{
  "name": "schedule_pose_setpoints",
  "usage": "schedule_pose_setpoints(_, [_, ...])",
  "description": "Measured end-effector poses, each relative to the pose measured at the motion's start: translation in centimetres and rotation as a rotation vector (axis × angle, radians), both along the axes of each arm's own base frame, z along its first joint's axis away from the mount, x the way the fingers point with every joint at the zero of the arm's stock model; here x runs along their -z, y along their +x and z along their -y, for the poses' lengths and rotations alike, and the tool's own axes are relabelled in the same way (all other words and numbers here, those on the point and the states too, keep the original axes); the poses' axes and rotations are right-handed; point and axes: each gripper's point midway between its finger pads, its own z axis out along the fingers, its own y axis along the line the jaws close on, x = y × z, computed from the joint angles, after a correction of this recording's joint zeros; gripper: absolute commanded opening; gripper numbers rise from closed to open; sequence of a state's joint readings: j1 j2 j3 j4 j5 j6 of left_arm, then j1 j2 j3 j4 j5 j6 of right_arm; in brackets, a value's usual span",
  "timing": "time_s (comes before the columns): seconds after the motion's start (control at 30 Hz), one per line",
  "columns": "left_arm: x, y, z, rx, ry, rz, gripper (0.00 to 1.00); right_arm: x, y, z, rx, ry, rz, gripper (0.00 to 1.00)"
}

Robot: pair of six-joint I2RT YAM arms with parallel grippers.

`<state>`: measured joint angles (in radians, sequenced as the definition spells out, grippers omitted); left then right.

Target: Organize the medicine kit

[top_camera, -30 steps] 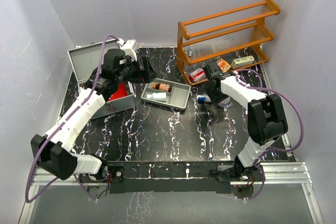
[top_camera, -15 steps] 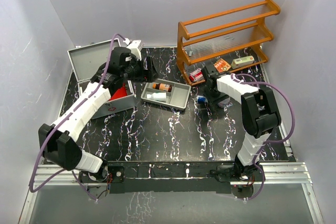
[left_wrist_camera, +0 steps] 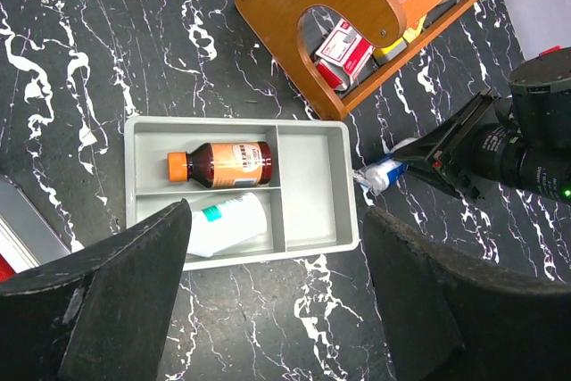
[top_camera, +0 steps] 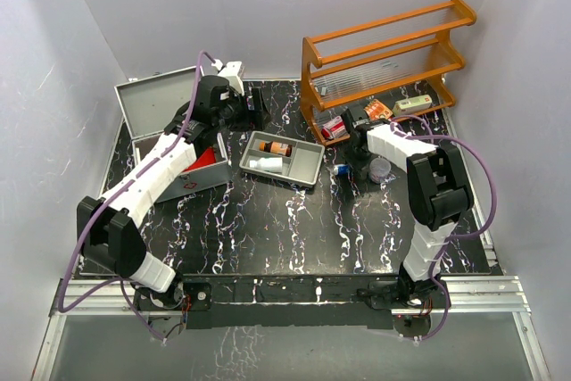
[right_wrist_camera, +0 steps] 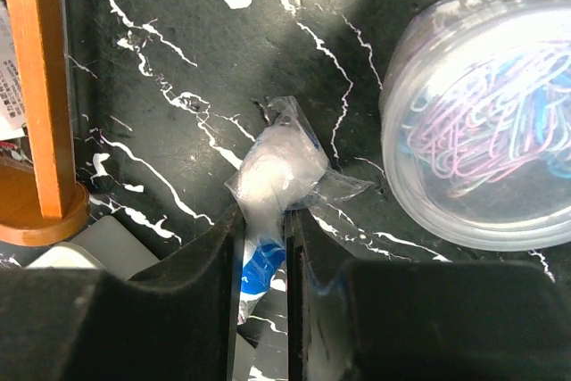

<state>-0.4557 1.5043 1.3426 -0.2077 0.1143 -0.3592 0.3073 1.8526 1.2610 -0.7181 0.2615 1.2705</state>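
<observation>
The medicine kit (top_camera: pixel 144 104) is an open silver case at the back left, lid up. My left gripper (top_camera: pixel 253 113) hovers open beside it, and in its wrist view its jaws (left_wrist_camera: pixel 277 220) stand wide apart over the near rim of a grey divided tray (left_wrist_camera: pixel 312 180). The tray holds a brown bottle (left_wrist_camera: pixel 227 164) with an orange cap and a white tube (left_wrist_camera: pixel 227 225). My right gripper (right_wrist_camera: pixel 265 220) is down on the table right of the tray, shut on a crumpled blue-and-white plastic packet (right_wrist_camera: pixel 277 171), also seen from above as the packet (top_camera: pixel 342 168).
A round clear tub of coloured paper clips (right_wrist_camera: pixel 486 122) sits just right of the packet. An orange wooden shelf (top_camera: pixel 384 51) stands at the back right with small boxes (top_camera: pixel 335 125) on its lowest level. A red pouch (top_camera: pixel 207 156) lies inside the case.
My right gripper has closed its fingers onto the packet. My left gripper has drifted a little toward the back, still open.
</observation>
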Motion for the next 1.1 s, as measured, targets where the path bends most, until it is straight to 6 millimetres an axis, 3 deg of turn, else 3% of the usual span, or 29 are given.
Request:
schedule_pose_setpoints(0.13, [0.0, 0.1, 0.1, 0.001, 0.000, -0.002, 0.76, -0.4, 0.1, 0.0, -0.072, -0.019, 0.012, 0.12])
schedule_pose_setpoints(0.23, [0.1, -0.1, 0.2, 0.014, -0.002, -0.010, 0.76, -1.9, 0.1, -0.1, -0.156, -0.041, 0.054, 0.13])
schedule_pose_setpoints(0.47, [0.5, -1.2, 0.5, 0.054, -0.011, -0.034, 0.76, -9.8, -0.8, -3.4, -0.401, -0.057, 0.319, 0.17])
schedule_pose_setpoints(0.6, [1.4, -2.3, 0.0, 0.052, -0.003, -0.061, 0.76, -12.2, -1.5, -6.4, -0.514, -0.052, 0.426, 0.18])
schedule_pose_setpoints(0.83, [1.2, -2.8, -0.2, 0.042, -0.017, -0.067, 0.77, -11.0, -1.8, -10.0, -0.649, -0.068, 0.457, 0.20])
schedule_pose_setpoints(1.1, [-0.8, -4.7, -1.9, 0.007, -0.012, -0.031, 0.78, -5.9, -1.0, -11.8, -0.749, -0.144, 0.360, 0.25])
